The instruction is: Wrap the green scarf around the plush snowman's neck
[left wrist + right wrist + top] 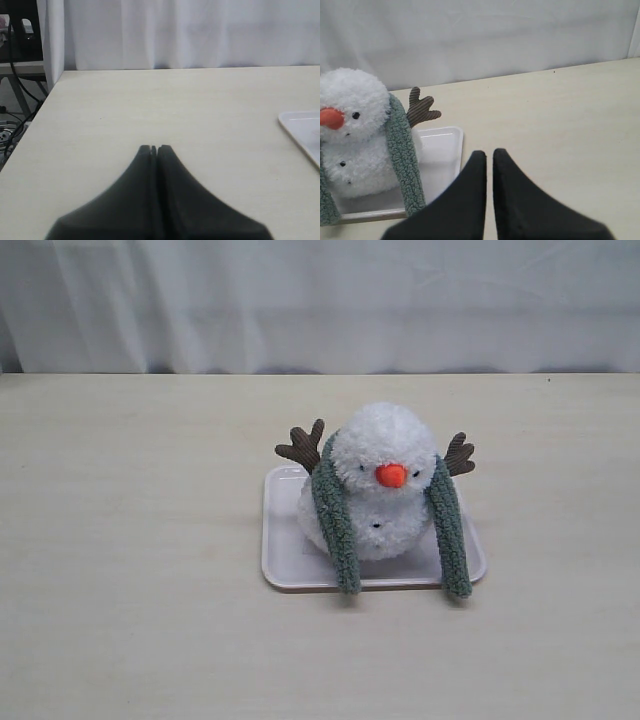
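The plush snowman [385, 445] sits upright on a white tray [285, 565] in the middle of the table. The green scarf [335, 520] runs behind its neck [385, 497], and both ends hang down the front, one on each side, reaching past the tray's front rim. Neither gripper shows in the exterior view. My right gripper [489, 152] is shut and empty, hovering apart from the snowman [355, 100] and the scarf strand [405, 155]. Over bare table, my left gripper [154, 147] is shut with nothing in it. Only a corner of the tray [302, 127] shows in the left wrist view.
Brown twig arms [300, 448] stick out on both sides of the snowman's head. A white curtain [320, 300] hangs behind the table's far edge. Cables and a stand [15, 75] are beyond the table's side edge in the left wrist view.
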Robot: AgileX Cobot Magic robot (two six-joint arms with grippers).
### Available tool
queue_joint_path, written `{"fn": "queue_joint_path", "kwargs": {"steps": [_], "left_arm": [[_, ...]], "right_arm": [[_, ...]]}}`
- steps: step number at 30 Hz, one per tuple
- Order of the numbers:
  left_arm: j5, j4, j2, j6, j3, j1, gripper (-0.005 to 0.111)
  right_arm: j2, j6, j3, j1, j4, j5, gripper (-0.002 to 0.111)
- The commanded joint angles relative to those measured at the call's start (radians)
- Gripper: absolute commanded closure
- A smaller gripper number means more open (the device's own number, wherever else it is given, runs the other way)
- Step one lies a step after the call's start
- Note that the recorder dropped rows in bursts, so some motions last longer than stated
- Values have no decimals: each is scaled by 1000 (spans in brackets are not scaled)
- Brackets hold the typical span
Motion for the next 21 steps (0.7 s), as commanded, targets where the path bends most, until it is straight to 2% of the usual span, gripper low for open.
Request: {"fn": "queue_joint_path", "kwargs": {"steps": [1,7,21], "left_arm": [[-8,0,-3,-4,3,3,107],[-8,0,-3,-4,3,3,107],[-8,0,-3,-4,3,3,107]], "right_arm": [[-4,-9,3,-6,-1,11,104],[-4,-9,3,-6,-5,73,104],[-4,-9,3,-6,-6,70,104]]}}
